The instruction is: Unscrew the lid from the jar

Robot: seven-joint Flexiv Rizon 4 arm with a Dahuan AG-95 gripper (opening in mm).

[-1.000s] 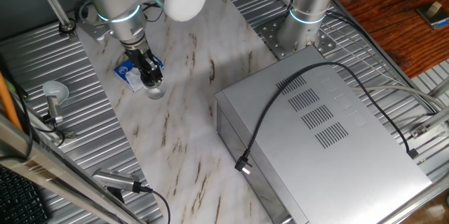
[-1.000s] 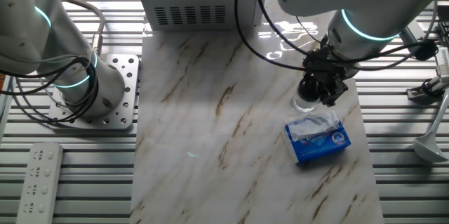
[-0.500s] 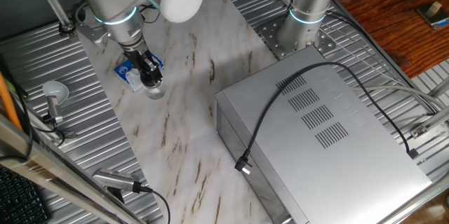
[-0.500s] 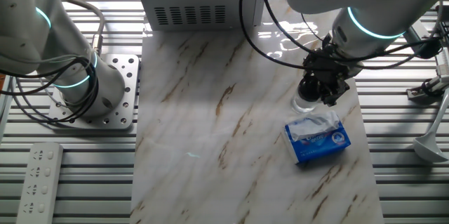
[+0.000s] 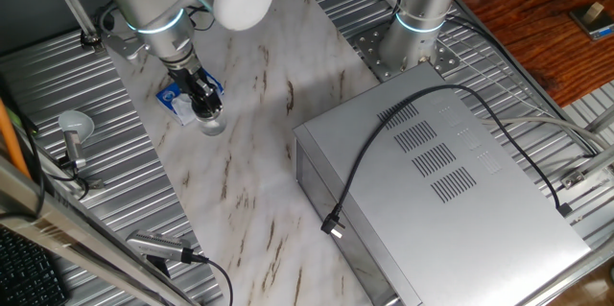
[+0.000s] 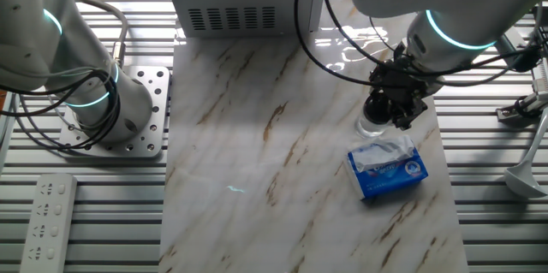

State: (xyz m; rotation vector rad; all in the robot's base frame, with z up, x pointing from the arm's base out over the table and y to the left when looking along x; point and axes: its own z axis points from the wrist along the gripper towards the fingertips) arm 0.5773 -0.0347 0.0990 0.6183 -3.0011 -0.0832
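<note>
Clear jar (image 6: 371, 125); matt grey metal box (image 5: 451, 181)

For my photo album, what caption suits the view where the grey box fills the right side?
Robot gripper set down over a small clear jar, beside a blue packet.

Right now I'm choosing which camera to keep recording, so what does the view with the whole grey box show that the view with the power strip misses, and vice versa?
Only the grey-box view shows the box top with its black cable and the white disc on a stem.

Only the other view shows the power strip and the box's vented side.

Both show the gripper down over the jar, hiding the lid, with the blue-and-white packet beside it.
</note>
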